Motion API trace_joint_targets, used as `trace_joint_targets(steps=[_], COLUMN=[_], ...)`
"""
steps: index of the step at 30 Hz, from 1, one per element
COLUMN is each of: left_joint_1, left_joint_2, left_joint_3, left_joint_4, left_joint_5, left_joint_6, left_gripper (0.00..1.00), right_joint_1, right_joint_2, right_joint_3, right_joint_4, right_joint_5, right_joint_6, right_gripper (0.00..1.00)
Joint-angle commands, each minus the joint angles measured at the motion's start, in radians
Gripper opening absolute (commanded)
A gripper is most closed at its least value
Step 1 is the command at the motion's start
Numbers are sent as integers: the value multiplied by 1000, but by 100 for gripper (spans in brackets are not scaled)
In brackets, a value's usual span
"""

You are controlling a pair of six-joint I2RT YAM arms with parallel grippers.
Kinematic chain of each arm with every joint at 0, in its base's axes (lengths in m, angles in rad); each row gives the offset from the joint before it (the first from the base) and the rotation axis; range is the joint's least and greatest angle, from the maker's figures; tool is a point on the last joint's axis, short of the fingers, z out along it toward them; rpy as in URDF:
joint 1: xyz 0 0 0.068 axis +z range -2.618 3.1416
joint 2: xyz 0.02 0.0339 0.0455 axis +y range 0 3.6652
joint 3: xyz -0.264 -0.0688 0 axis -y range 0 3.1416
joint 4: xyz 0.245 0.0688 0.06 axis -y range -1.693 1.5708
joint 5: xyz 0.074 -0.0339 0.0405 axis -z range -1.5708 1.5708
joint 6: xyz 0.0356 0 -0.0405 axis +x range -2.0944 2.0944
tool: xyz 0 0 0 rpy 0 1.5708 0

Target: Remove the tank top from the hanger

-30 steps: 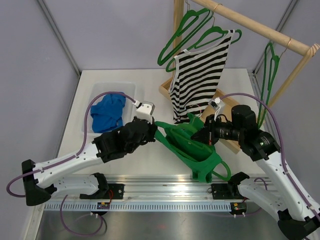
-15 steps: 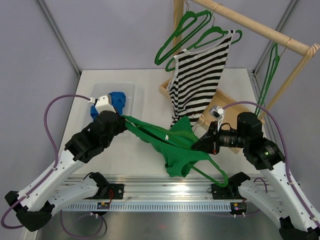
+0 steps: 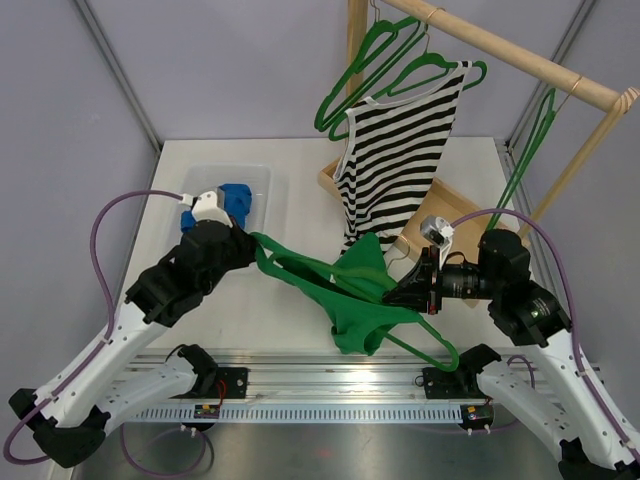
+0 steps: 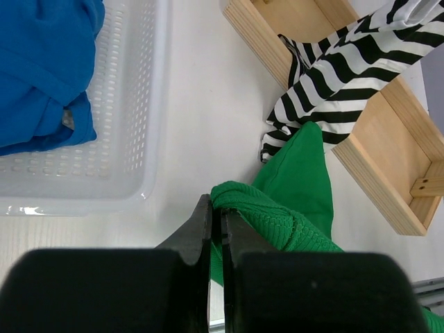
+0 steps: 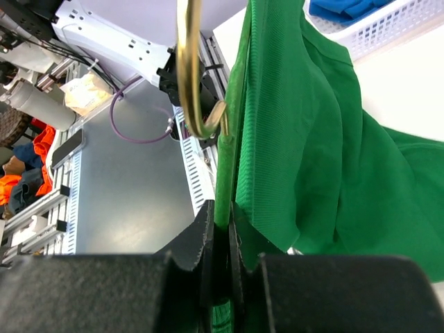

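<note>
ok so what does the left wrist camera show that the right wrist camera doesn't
Only the left wrist view shows the striped top, the wooden rack base and the left gripper pinching the green tank top. Only the right wrist view shows the hanger and its brass hook, with the right gripper clamped on it. Both show the green tank top and the white basket holding blue cloth.

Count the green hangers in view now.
4: empty hanger, rail's left; hanger under the striped top; hanger at rail's right; hanger in the right gripper. None looks hidden.
</note>
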State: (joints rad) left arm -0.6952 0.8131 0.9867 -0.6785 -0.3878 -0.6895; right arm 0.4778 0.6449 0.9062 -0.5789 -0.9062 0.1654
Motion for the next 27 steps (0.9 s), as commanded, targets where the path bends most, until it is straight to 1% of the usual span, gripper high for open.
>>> trace_joint_targets(steps=[1,2,3,5,10,11,15,18,19,20,21,22,23,24,25,26,27], left_joint_1=[23,23,23,23,25,25,25,23,23,22,19,16,10,-6,-19,-41,-90], left_joint_2=[17,24,24,21,6,0,-18,-48,-69,-80,-92,-115,-121,-126,-127,-118,-115], left_joint_3=[12,3,-9,-48,-146,-163,-235,-295,-312,-354,-377,-404,-424,-451,-457,-457,-454], left_joint_4=[34,42,62,72,108,131,191,240,266,334,373,413,481,508,526,521,508], left_joint_5=[-25,-11,25,43,116,128,239,309,344,436,484,527,568,643,668,673,647], left_joint_6=[-7,-8,-8,-27,-56,-58,-53,-51,-44,-33,-33,-30,-28,-28,-18,-9,1], left_gripper=[0,0,0,0,0,0,0,0,0,0,0,0,0,0,0,0,0], right_joint_1=[8,8,8,8,8,8,8,8,8,10,8,8,8,10,8,8,10], right_joint_2=[-34,-43,-66,-99,-143,-148,-146,-129,-123,-120,-123,-129,-133,-133,-126,-105,-90], right_joint_3=[-6,-21,-27,-32,-30,-29,-39,-47,-55,-85,-107,-169,-199,-226,-269,-285,-293], right_joint_4=[163,227,256,310,361,372,405,433,486,529,583,737,816,888,1033,1103,1158], right_joint_5=[-151,-169,-171,-169,-97,-45,76,277,321,378,416,455,504,526,549,556,566], right_joint_6=[26,37,49,46,25,28,37,101,133,163,204,235,287,310,328,359,374], right_gripper=[0,0,0,0,0,0,0,0,0,0,0,0,0,0,0,0,0])
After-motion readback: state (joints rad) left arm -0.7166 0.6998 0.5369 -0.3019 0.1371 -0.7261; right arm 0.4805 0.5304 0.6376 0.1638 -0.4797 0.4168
